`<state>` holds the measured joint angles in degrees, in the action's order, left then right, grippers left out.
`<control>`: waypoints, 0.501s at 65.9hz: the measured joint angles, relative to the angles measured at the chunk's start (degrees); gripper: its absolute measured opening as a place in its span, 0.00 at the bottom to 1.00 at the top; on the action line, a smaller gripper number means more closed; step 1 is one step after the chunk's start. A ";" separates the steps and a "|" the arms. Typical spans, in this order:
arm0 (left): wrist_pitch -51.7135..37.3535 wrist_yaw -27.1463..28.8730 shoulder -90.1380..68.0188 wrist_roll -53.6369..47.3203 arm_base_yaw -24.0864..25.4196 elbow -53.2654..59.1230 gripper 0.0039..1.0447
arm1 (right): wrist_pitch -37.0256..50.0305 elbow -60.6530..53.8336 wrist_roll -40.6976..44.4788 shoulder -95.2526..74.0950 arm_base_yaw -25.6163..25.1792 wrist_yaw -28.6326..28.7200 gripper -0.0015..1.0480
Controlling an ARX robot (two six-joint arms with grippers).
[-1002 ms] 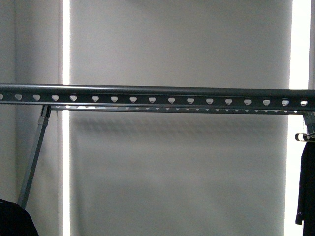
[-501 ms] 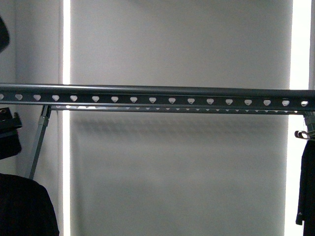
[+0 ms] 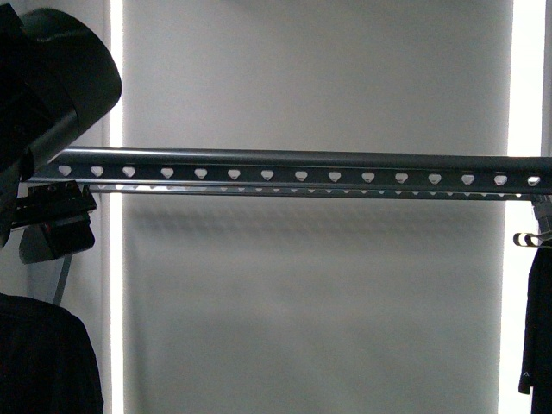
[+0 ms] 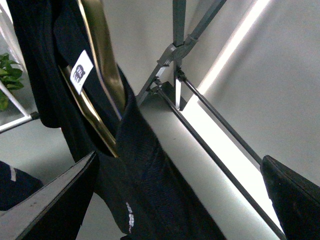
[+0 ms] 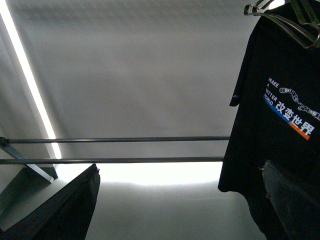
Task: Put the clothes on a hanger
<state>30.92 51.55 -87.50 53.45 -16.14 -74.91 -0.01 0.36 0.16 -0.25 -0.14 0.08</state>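
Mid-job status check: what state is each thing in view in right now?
printed T-shirt: hanging on a wire hanger, print showing.
black garment: draped on a gold hanger, in the left gripper's gap; grip unclear.
left gripper: open.
right gripper: open, empty.
left arm: high, across the rail's left end.
rail: level.

Indoor clothes-hanging corner, home or test room, cannot tell which: a grey metal rail [image 3: 302,168] punched with a row of hanger holes runs across on folding struts [image 4: 175,50], with thin lower bars [image 5: 125,140]. Pale roller blinds [image 3: 310,86] with bright daylight slits [image 3: 116,259] back it. On a wire hanger [image 5: 285,17] hangs a black printed T-shirt [image 5: 280,125]; green leafy plant [image 4: 7,75] nearby.
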 joint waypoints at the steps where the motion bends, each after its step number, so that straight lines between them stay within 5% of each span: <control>1: 0.11 -0.02 -0.09 0.20 0.02 0.00 0.94 | 0.00 0.00 0.00 0.00 0.00 0.00 0.93; 24: 0.02 -0.04 -1.86 2.47 1.42 1.97 0.94 | -0.02 0.00 0.00 0.00 0.00 0.02 0.93; 33: 2.58 1.03 -1.64 4.55 0.46 2.95 0.75 | -0.02 0.00 0.00 0.00 0.00 0.02 0.93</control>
<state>33.50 52.58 -89.14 58.00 -15.68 -71.96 -0.03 0.36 0.16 -0.25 -0.14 0.10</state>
